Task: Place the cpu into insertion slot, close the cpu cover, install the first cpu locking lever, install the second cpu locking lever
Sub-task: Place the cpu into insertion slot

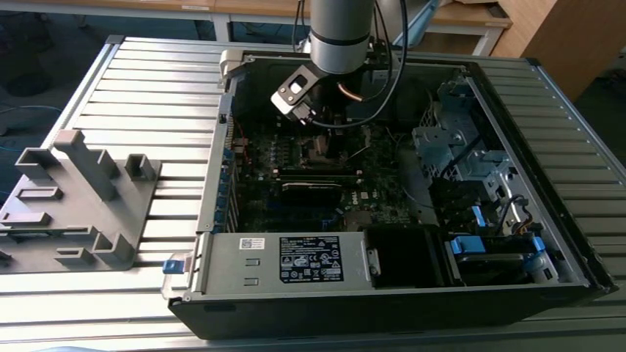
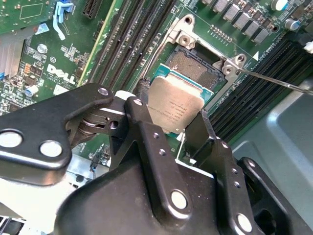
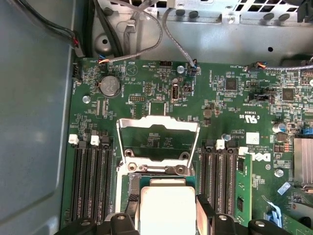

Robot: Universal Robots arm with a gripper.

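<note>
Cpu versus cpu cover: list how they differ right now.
1. The cpu is a solid silvery plate; the cpu cover is an open frame, with green board showing through its middle.
2. The cpu is clamped in the gripper; the cpu cover is free of it.
3. The cpu sits over the insertion slot; the cpu cover lies swung back off it.
Shared: both are silvery, squarish and about socket-sized.

- Exterior view: high, well back, looking down into the open computer case (image 1: 391,315).
- Both wrist views: close above the motherboard (image 3: 146,93) (image 2: 29,29), facing down onto it.
- All 3 share the motherboard; the 2 wrist views share the cpu (image 2: 176,103) (image 3: 166,210).
</note>
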